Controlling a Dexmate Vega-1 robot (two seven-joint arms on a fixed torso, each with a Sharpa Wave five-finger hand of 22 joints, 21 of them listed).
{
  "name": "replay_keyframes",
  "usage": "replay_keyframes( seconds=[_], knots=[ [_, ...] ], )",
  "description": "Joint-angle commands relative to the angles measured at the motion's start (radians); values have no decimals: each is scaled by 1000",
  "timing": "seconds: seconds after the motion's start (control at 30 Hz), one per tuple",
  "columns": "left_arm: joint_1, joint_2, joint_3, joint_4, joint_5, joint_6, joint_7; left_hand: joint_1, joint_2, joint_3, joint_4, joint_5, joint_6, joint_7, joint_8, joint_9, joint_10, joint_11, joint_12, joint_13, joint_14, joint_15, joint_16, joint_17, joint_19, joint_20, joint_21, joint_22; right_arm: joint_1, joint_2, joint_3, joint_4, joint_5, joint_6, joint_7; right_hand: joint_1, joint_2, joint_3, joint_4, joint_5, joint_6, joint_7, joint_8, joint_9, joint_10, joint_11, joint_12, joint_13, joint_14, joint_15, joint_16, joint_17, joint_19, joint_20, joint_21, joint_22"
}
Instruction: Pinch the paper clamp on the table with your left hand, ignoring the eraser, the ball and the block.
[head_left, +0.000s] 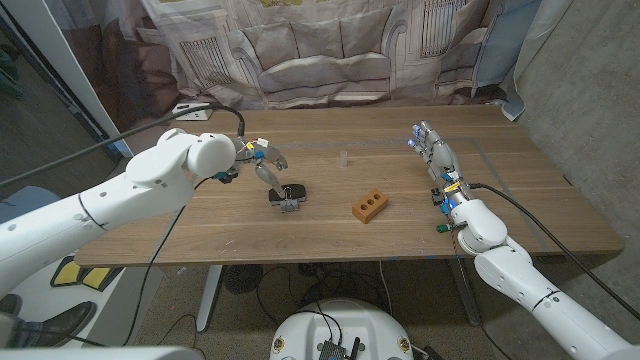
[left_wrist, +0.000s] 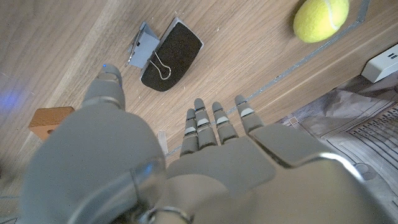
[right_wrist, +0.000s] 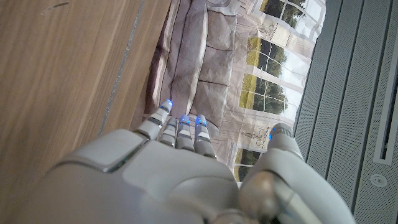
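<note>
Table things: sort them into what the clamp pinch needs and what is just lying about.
Needed:
paper clamp, clipped onto the black eraser
left hand, open above the clamp

Lying about:
black eraser
yellow-green ball
orange-brown block
right hand, off to the side

- In the head view, the left hand (head_left: 268, 165) covers part of the paper clamp (head_left: 289, 197).
- The block (left_wrist: 50, 121) is partly hidden behind the left hand in the left wrist view.
- The ball (left_wrist: 321, 18) is cut off by the picture's edge.
</note>
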Motion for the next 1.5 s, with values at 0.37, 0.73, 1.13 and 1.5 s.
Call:
replay_keyframes(
  seconds=[0.37,0.73,1.13,1.5],
  knots=[
    [-21,-77,42,55,108,-47,-86,13,15,-3,-6,0,1,-2,7,3,-2,-7,1,5,0,3,0,2,-12,2,-4,6,-19,2,9,-8,-5,11,-13,11,0,0,-4,1,13,-2,-1,3,8,-2,1,3,2,1,1,5,-2,3,6,2],
    [-23,-108,48,84,102,-71,-86,23,21,-3,-9,0,25,-6,18,3,19,-6,11,6,19,5,7,2,-12,3,-3,5,-29,0,14,-15,-2,9,-18,12,0,0,-5,1,14,-2,-1,3,9,-2,1,3,3,2,1,5,-1,3,7,2],
    [-32,-133,64,118,101,-88,-82,32,26,-3,-12,1,46,-10,24,3,40,-14,19,6,35,-2,11,2,-5,2,1,5,-37,-8,20,-27,-5,0,-25,13,0,0,-5,1,14,-2,-1,3,9,-2,0,3,3,2,1,4,-2,5,7,2],
    [-37,-138,76,118,129,-82,-93,48,40,3,-16,0,64,-15,28,4,56,-20,24,6,49,-10,13,2,-1,2,3,5,-40,-12,23,-31,-5,0,-22,13,0,-1,-5,1,14,-2,-1,3,9,-1,0,3,3,2,1,5,-2,5,7,2]
  ],
)
